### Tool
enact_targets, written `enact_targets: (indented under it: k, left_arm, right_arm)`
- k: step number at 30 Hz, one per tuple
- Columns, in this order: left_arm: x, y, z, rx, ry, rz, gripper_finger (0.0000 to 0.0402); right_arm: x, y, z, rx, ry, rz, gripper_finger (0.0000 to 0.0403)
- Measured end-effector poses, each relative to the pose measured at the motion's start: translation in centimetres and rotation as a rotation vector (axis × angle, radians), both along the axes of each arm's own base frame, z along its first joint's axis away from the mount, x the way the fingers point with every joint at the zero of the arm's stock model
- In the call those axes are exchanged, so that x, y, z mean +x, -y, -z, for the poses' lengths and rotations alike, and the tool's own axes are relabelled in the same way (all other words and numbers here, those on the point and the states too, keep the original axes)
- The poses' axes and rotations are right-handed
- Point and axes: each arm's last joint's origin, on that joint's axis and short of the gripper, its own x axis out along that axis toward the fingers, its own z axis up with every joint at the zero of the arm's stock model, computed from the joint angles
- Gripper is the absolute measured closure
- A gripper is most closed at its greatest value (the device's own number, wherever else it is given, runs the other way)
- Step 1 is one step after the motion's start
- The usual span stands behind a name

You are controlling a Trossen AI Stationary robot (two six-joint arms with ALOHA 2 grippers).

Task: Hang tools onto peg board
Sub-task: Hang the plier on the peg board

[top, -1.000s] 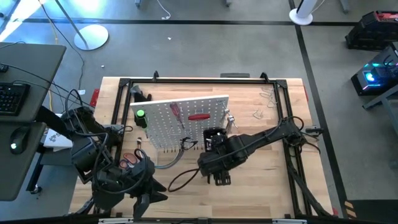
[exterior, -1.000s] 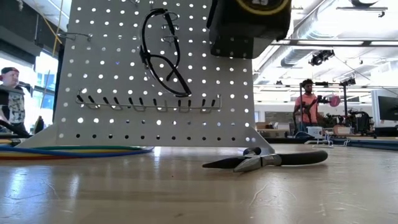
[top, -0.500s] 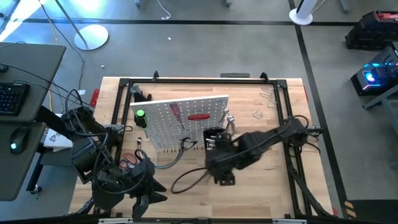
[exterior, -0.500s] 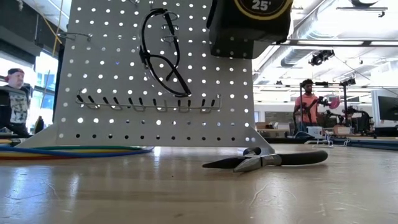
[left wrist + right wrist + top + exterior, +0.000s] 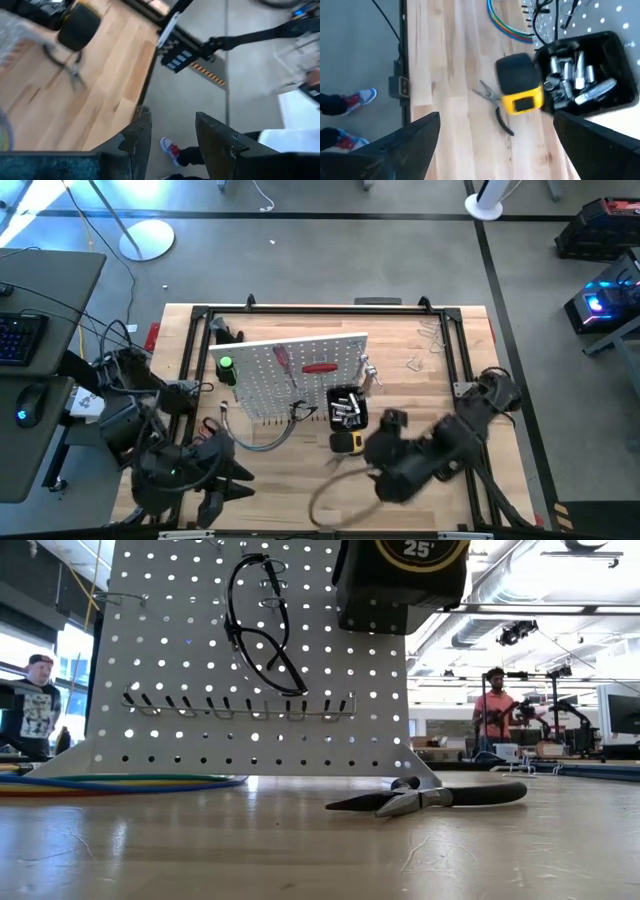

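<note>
- Since the earlier frame the right arm has swung away from the peg board point(image 5: 290, 372) toward the near right part of the desk point(image 5: 420, 380); the yellow tape measure point(image 5: 347, 442), which its body covered before, now shows at the foot of the board just below the black bin point(image 5: 345, 408).
- The right gripper point(image 5: 495, 150) hangs over the bare wood, well apart from the board, with its fingers point(image 5: 400, 145) spread wide and grasping nothing.
- The left arm has shifted a little toward the near left corner of the desk; the left gripper point(image 5: 167, 142) points out past the desk's edge at the floor, its fingers point(image 5: 135, 140) partly apart with nothing between them.
- The peg board stands tilted at mid-desk; a green-handled screwdriver point(image 5: 226, 366), a red-handled screwdriver point(image 5: 284, 360) and a red-handled tool point(image 5: 320, 367) hang on its face.
- The black bin fixed to the board holds several silver metal pieces point(image 5: 570, 77).
- In the low view the tape measure point(image 5: 405, 580) sits high against the board, beside a pair of black-framed glasses point(image 5: 258, 625).
- Black-handled pliers point(image 5: 440, 797) lie flat on the desk, just in front of the board's right foot.
- A bundle of coloured cables point(image 5: 120, 781) curves along the desk at the board's left foot.
- Thin wire hooks lie on the far right part of the desk, well apart from the board.
- People stand in the room beyond the desk.
</note>
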Motion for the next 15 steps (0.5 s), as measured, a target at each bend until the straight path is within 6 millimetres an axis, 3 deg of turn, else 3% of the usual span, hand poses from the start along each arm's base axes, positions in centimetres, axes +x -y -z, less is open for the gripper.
enact_targets:
  k: [3,8,15]
  left_arm:
    - [-1.1,0.7,0.8,0.014,-0.048,-0.032,0.0257]
    - [-2.4,2.1,2.5,-0.019,-0.150,-0.091,0.0258]
    - [-2.6,3.7,8.0,-0.107,-0.316,-0.201,0.0297]
  right_arm:
    - [-1.2,-2.0,1.1,0.007,-0.015,0.036,0.0018]
    - [-2.5,-4.4,5.0,0.011,-0.147,0.098,0.0018]
    - [-2.8,-6.8,10.8,0.102,-0.270,0.111,0.0018]
